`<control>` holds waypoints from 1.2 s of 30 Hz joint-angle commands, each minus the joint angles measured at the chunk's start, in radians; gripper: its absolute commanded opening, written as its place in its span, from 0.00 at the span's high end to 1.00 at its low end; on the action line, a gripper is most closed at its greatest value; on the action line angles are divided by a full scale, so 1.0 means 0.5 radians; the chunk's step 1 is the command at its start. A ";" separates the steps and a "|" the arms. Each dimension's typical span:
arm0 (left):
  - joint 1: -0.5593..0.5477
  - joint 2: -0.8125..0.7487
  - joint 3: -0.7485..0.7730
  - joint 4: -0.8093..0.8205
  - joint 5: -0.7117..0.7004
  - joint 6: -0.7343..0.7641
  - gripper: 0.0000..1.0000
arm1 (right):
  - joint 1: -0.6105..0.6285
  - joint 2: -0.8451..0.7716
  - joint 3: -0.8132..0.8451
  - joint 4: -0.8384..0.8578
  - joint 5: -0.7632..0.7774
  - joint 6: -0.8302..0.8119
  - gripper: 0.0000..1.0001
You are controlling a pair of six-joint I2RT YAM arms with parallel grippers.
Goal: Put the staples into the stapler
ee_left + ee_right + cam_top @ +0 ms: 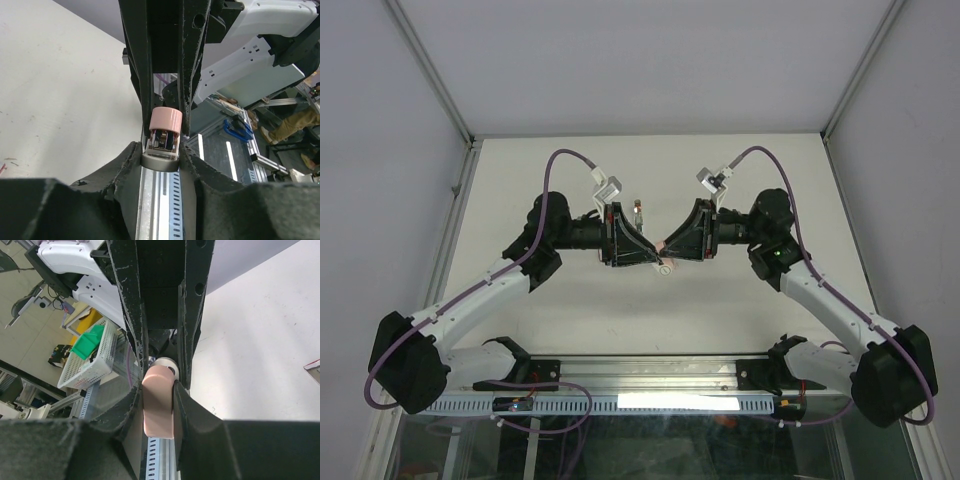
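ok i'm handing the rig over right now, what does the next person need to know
Left gripper: shut on the stapler, at its grey lower end.
Right gripper: shut on the stapler's pink body.
The stapler is held between both grippers over the middle of the table.
A small item lies just beyond them; too small to tell whether it is the staples.
Done: stapler grasped by both arms.
Left: no staples are seen in it yet, so fetch them, load, close.
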 commanded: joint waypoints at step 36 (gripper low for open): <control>0.011 -0.316 -0.252 0.278 -0.424 -0.067 1.00 | -0.240 -0.286 -0.263 0.337 0.546 0.146 0.94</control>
